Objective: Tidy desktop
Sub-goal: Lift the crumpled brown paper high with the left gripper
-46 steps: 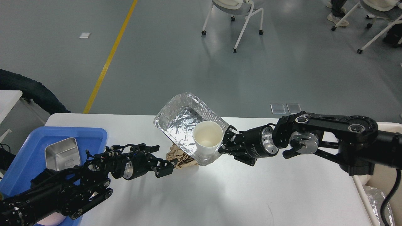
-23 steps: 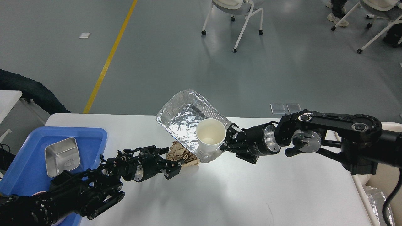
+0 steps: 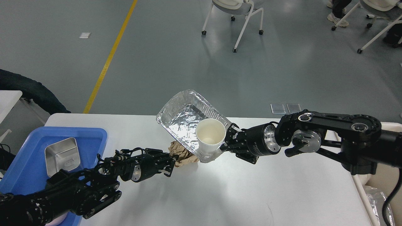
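Note:
The white desktop [image 3: 238, 191] fills the lower view. Above its middle my right gripper [image 3: 226, 143] is shut on the rim of a crumpled foil tray [image 3: 183, 116], which it holds tilted and lifted. A white paper cup [image 3: 209, 135] sits inside the tray's near corner, right by the fingers. A crumpled brown paper [image 3: 183, 154] lies on the desktop under the tray. My left gripper [image 3: 170, 164] is at the paper's left edge and touches it. Its dark fingers are too hard to separate to tell its state.
A blue plastic tray [image 3: 22, 163] at the desktop's left end holds a steel container [image 3: 62, 156]. A cream-coloured bin [image 3: 361, 188] with foil inside stands off the right edge. Office chairs stand on the floor far behind.
My left arm has moved slightly lower, with its gripper at the brown paper. My right gripper has kept holding the foil tray and cup nearly still.

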